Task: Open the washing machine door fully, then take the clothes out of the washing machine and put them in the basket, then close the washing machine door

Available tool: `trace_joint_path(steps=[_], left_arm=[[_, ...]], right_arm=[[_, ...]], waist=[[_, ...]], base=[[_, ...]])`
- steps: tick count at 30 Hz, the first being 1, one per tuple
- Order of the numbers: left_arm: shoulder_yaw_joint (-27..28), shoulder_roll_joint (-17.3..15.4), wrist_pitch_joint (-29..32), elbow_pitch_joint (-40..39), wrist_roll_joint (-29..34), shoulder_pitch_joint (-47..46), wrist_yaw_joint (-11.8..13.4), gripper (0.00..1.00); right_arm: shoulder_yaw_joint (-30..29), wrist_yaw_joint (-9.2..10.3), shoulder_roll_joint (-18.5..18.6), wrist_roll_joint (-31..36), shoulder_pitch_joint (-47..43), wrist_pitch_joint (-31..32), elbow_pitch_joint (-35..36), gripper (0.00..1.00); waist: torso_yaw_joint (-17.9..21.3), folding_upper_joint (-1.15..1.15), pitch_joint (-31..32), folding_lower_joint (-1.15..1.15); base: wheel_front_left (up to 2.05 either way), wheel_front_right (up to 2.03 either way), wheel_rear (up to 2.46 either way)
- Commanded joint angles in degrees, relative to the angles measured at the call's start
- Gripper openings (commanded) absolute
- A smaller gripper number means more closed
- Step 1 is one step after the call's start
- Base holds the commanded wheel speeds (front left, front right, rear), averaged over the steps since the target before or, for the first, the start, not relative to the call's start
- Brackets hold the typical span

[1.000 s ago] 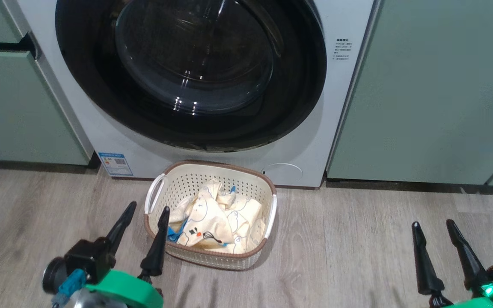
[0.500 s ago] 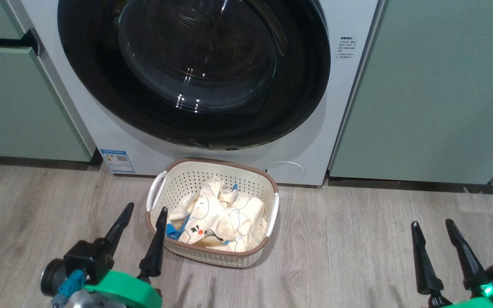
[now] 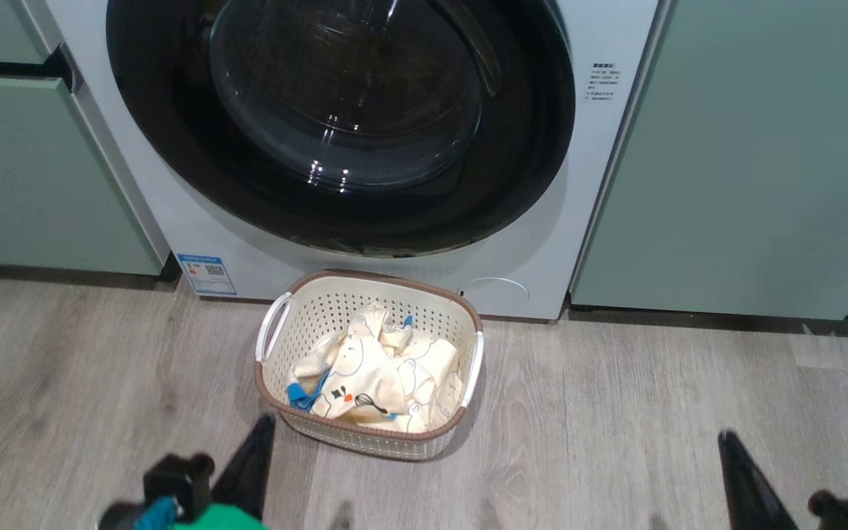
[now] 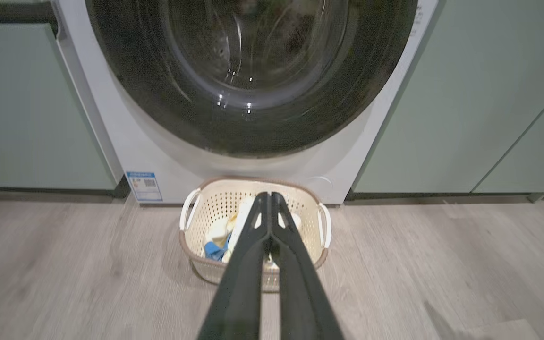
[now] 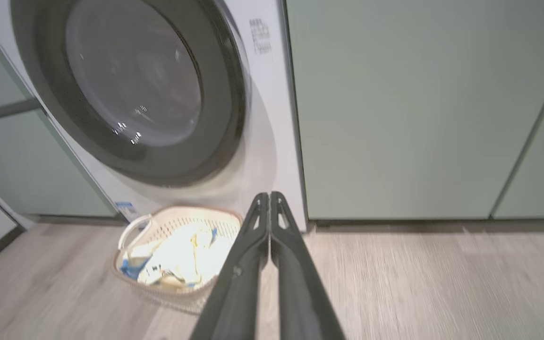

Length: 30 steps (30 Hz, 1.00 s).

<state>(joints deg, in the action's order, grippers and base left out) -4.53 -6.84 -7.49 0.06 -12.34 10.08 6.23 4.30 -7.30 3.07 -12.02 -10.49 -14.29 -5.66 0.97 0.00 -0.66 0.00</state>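
Both of my grippers are pressed together and hold nothing. Along my left wrist I see the left gripper (image 4: 269, 196) with its two dark fingers (image 4: 243, 264) meeting tip to tip, and they point at the basket (image 3: 321, 309). Along my right wrist the right gripper (image 5: 269, 194) looks the same, fingers flat against each other with no gap at the tips, and it points at the foot of the washer (image 3: 527, 250), to the right of the basket. From my head the left gripper sits blurred at the lower left, its tip just beside the basket's near left corner and apart from it. The right one sits at the lower right, well apart from the basket, over bare floor (image 3: 615, 412). The clothes (image 3: 372, 375) lie in the basket in a crumpled cream heap, with a bit of blue trim at the near left and small prints on top. The basket stands upright on the wood-look floor just in front of the washer, below the door (image 3: 343, 110). I cannot tell whether its far rim touches the washer. The door lies flat against the washer's white front, its black rim flush all round and its glass bowl catching a few lights. A blue label (image 3: 207, 274) sits low on the washer's left. Pale green cabinets (image 3: 748, 147) stand on either side of the washer.
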Motion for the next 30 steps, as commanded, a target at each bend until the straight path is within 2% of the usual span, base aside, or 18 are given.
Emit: trace_joint_path(steps=[1,30], left_arm=[[0.0,0.1,0.1,0.3,-0.8,0.0,-0.1,0.0],[1.6,0.3,2.5,3.6,-19.4,-3.7,-3.2,0.0]], right_arm=[[0.0,0.0,0.0,-0.8,0.0,0.1,-0.3,0.0],[-1.1,-0.04,1.0,-19.9,3.7,3.7,-2.1,0.0]], waist=[[0.0,0.0,0.0,0.0],[-0.2,0.0,0.1,0.0]], base=[[0.0,0.0,0.0],[0.0,0.0,0.0]])
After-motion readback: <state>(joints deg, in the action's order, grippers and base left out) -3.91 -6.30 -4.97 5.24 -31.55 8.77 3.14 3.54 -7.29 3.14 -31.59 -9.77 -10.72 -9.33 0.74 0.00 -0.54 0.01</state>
